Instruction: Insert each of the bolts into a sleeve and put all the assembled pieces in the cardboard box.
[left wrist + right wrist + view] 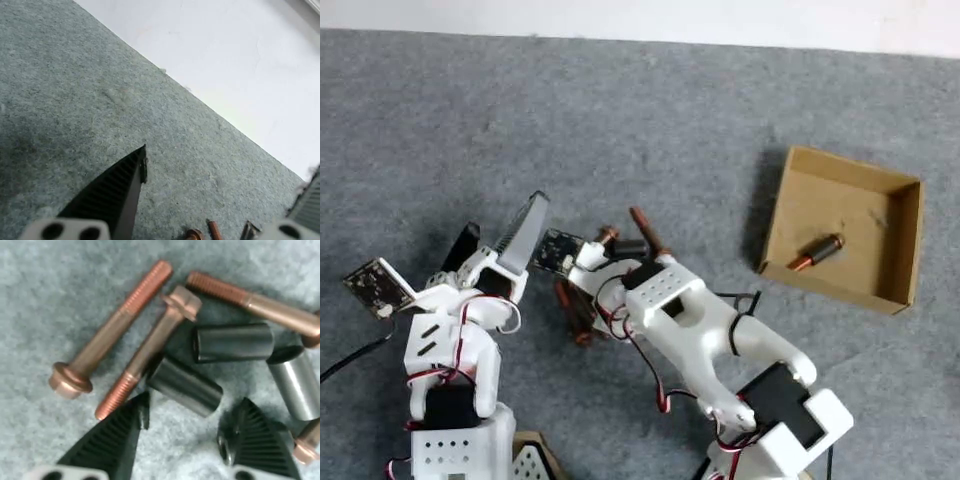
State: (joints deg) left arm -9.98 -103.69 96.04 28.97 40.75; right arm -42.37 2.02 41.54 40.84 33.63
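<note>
While open, right hand (192,415) at edge of sleeve (184,385), box (865,205) well apart.

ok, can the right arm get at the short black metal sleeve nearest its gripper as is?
Probably yes: the open right gripper faces the short black metal sleeve closely, with nothing between. A copper bolt right beside its end may get nudged.
</note>
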